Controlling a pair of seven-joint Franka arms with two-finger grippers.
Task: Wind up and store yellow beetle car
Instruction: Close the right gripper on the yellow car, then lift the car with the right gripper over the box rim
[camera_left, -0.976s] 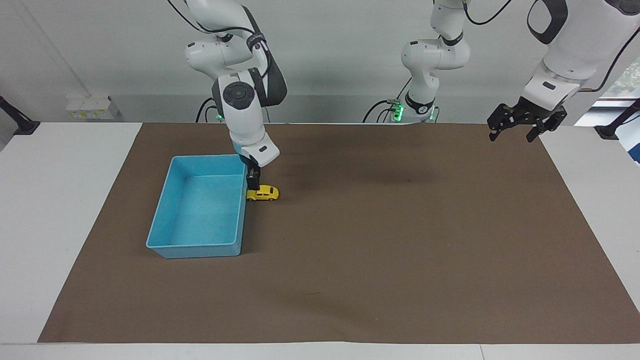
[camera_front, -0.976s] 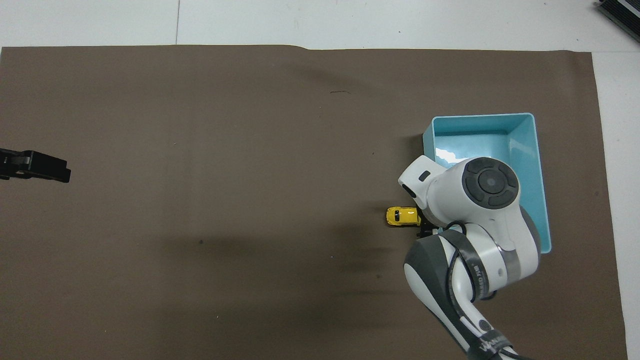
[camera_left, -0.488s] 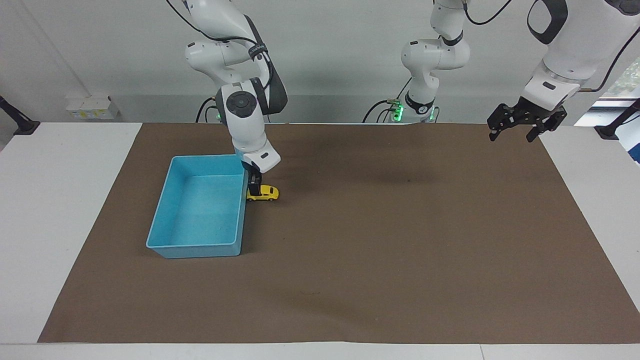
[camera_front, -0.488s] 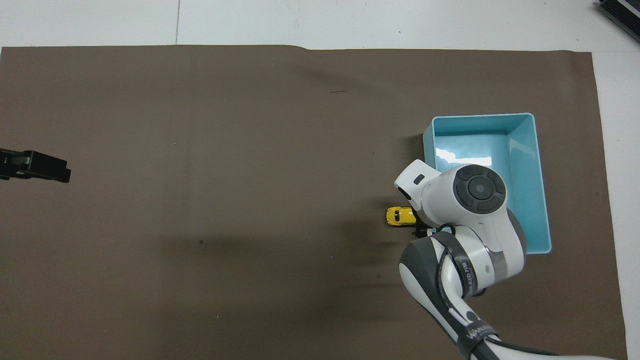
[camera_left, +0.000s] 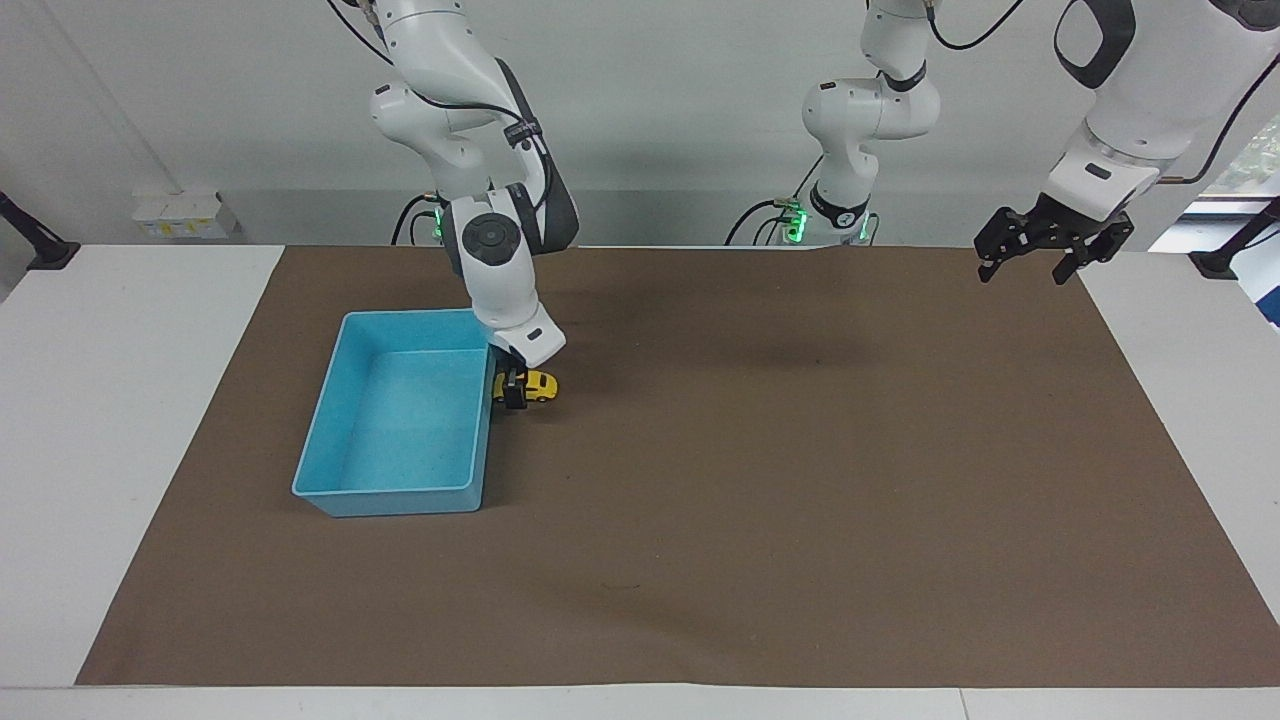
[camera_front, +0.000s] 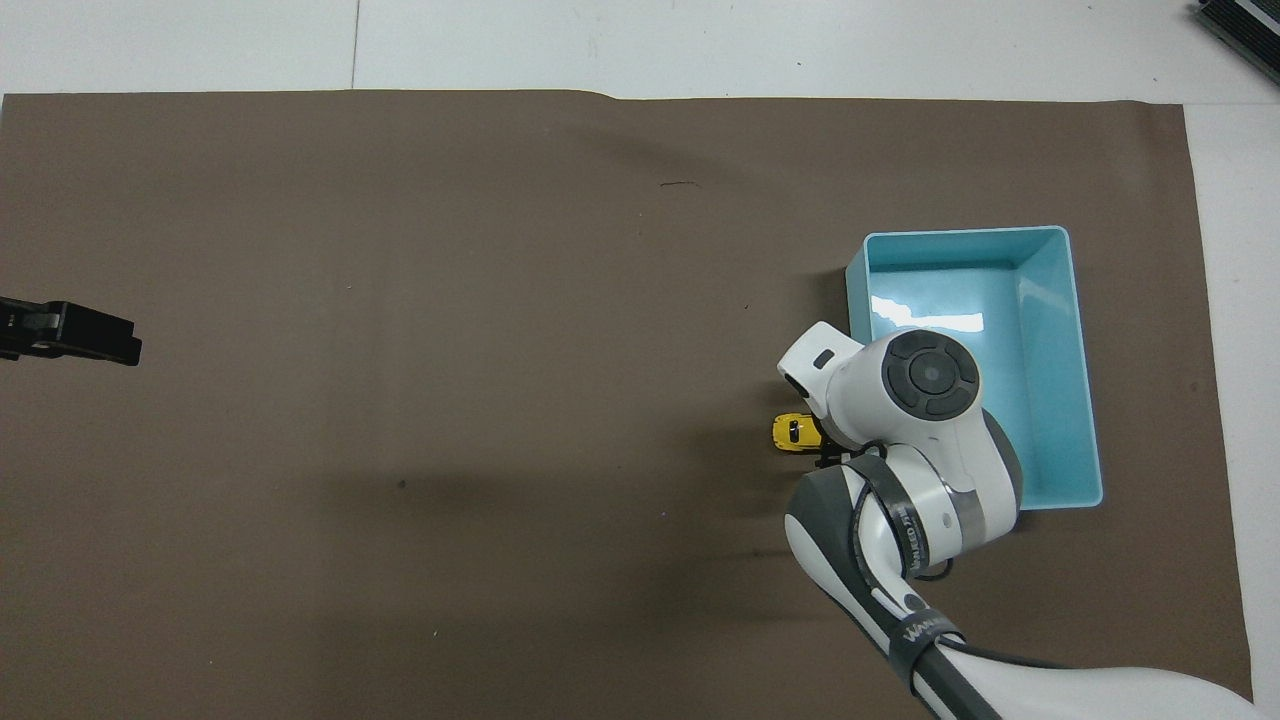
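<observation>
The yellow beetle car (camera_left: 541, 384) stands on the brown mat right beside the blue bin (camera_left: 322, 402), on the bin's long side toward the left arm's end. My right gripper (camera_left: 515, 391) is down at the car's bin-side end, low over the table. In the overhead view the right wrist covers part of the car (camera_front: 792, 432), and only a dark bit of the right gripper (camera_front: 829, 457) shows. The bin (camera_front: 1081, 350) holds nothing. My left gripper (camera_left: 1040, 258) waits open and empty, raised over the mat's edge at the left arm's end; it also shows in the overhead view (camera_front: 75, 335).
The brown mat (camera_left: 760, 480) covers most of the white table (camera_left: 120, 400). A third robot base (camera_left: 835, 215) stands at the robots' edge of the table.
My right gripper has come down from above the car to a low height at its bin-side end. The car and the bin have not moved. The left arm is still.
</observation>
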